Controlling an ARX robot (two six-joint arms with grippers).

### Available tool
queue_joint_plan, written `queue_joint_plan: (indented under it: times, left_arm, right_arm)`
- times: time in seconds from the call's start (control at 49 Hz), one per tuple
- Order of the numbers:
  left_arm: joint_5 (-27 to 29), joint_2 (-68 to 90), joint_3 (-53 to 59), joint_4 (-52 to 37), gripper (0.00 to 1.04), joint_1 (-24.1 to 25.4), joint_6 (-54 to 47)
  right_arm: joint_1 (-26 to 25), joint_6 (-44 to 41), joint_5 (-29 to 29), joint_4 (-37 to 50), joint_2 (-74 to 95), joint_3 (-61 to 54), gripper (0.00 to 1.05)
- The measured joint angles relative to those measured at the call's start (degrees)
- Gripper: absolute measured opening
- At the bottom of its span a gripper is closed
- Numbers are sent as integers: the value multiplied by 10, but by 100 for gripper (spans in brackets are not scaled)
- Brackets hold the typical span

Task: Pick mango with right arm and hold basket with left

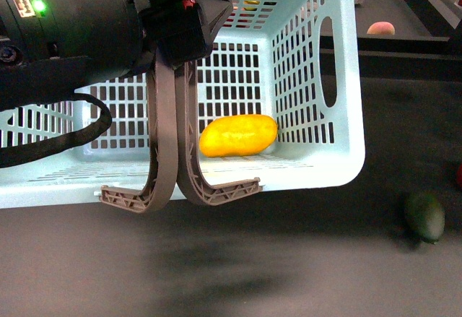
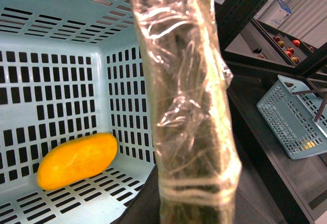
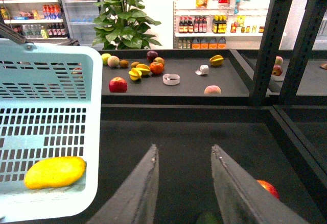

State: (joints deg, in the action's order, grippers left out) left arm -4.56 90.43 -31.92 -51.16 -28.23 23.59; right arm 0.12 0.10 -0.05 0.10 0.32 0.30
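The turquoise basket (image 1: pixel 317 79) hangs tilted above the dark table, open side toward me. The yellow-orange mango (image 1: pixel 238 135) lies inside on its lower wall, also seen in the left wrist view (image 2: pixel 76 160) and the right wrist view (image 3: pixel 55 172). My left gripper (image 1: pixel 180 35) is shut on the two grey-brown handles (image 1: pixel 164 136); a film-wrapped handle (image 2: pixel 189 106) fills the left wrist view. My right gripper (image 3: pixel 184 150) is open and empty over the table, to the right of the basket (image 3: pixel 51 81). It is out of the front view.
A dark green oval fruit (image 1: pixel 424 216) lies on the table right of the basket. A red fruit (image 3: pixel 268 187) lies beside my right fingers. A back shelf holds an apple (image 3: pixel 118 84), starfruit (image 3: pixel 216 59) and others. Black frame posts (image 3: pixel 265 40) stand right. A second basket (image 2: pixel 299 117) sits aside.
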Motion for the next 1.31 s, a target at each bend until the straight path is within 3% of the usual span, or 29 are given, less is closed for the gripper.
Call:
queue_joint_plan:
  times: [0.102,0.204,0.388,0.51,0.735,1.0,1.306]
  left_arm:
    - [7,0,0,-1,8,-1,-2]
    - [116,28,-15,-10,8,-17,-48]
    - [228,100,-113,15,8,-12,-18]
    - [287,133,-174,76,8,9,84]
    - [337,201,-258,184,8,61,315]
    - [353,247,-313,243,8,109,451]
    - [356,294,-337,227,8,176,560]
  right_arm:
    - [0,0,0,0,0,0,50]
    - [0,0,0,0,0,0,65]
    - [0,1,0,0,-1,0,99]
    - [0,0,0,0,-1,0,97]
    - [0,0,0,0,-1,0,97]
    - [0,0,0,0,-1,0,97]
    - [0,0,0,0,-1,0,97]
